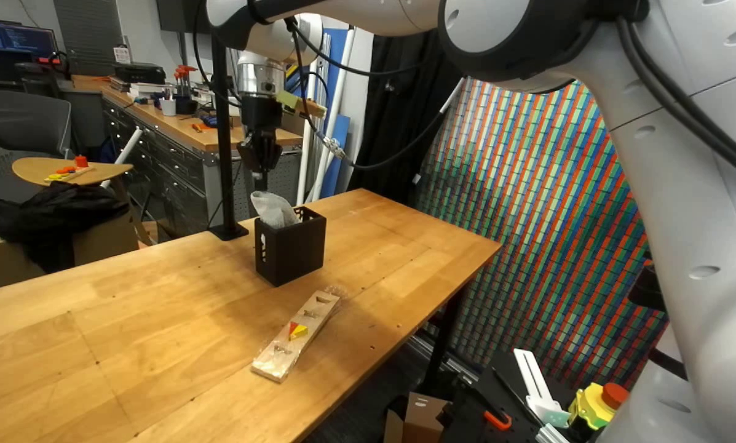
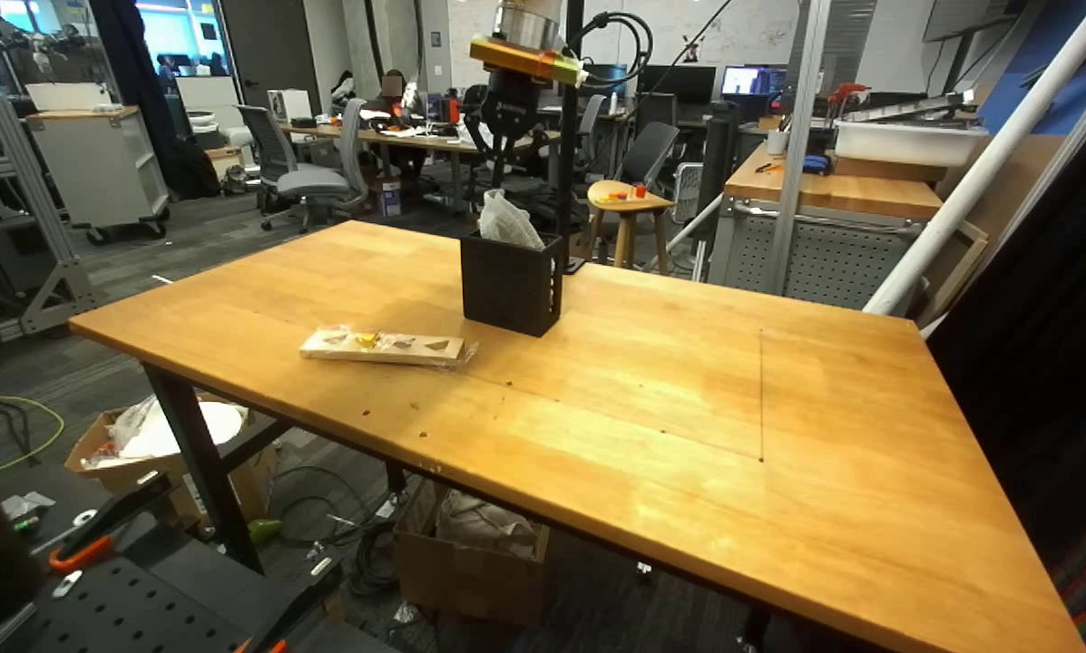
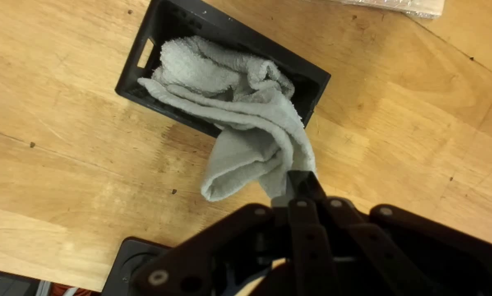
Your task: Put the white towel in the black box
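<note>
The black box [image 1: 291, 255] stands upright on the wooden table; it also shows in an exterior view [image 2: 509, 286] and the wrist view [image 3: 250, 39]. The white towel [image 3: 196, 70] lies bunched partly inside the box. Its upper part rises out past the rim towards the fingertips, with a loose fold hanging outside the box's outline in the wrist view. The towel's raised end shows in both exterior views [image 1: 275, 209] [image 2: 506, 222]. My gripper [image 3: 301, 181] is above the box, pointing down, its fingers together on the towel's raised end. The exact pinch is hidden behind the fingers.
A plastic-wrapped wooden board [image 1: 297, 335] with a red and yellow piece lies on the table [image 2: 688, 399] near the box. A black post [image 1: 223, 141] with a base plate stands close to the box at the table's edge.
</note>
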You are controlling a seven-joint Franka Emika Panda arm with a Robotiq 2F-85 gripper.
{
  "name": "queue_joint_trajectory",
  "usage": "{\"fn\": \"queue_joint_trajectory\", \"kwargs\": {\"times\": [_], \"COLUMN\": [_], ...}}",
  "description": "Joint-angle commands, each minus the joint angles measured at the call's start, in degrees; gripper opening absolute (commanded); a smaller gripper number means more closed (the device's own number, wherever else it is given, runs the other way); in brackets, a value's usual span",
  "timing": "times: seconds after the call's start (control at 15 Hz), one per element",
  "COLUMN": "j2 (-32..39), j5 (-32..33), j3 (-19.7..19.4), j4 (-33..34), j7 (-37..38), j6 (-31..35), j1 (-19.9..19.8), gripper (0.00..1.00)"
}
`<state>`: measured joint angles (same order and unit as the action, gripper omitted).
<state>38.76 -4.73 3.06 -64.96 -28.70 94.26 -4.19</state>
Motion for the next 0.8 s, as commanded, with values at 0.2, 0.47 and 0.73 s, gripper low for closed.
{"fn": "queue_joint_trajectory", "kwargs": {"times": [0.2, 0.47, 0.73], "j2": [1.98, 0.77, -1.0], "j5": [0.41, 0.07, -0.36], "j3": [0.88, 0.93, 0.96], "j4": [1.08, -3.21, -8.84], "j7": [1.72, 2.11, 2.76], "j6": [-0.2, 2.04, 4.86], "j1": [0.35, 0.13, -0.17], "gripper": [0.0, 0.0, 0.0]}}
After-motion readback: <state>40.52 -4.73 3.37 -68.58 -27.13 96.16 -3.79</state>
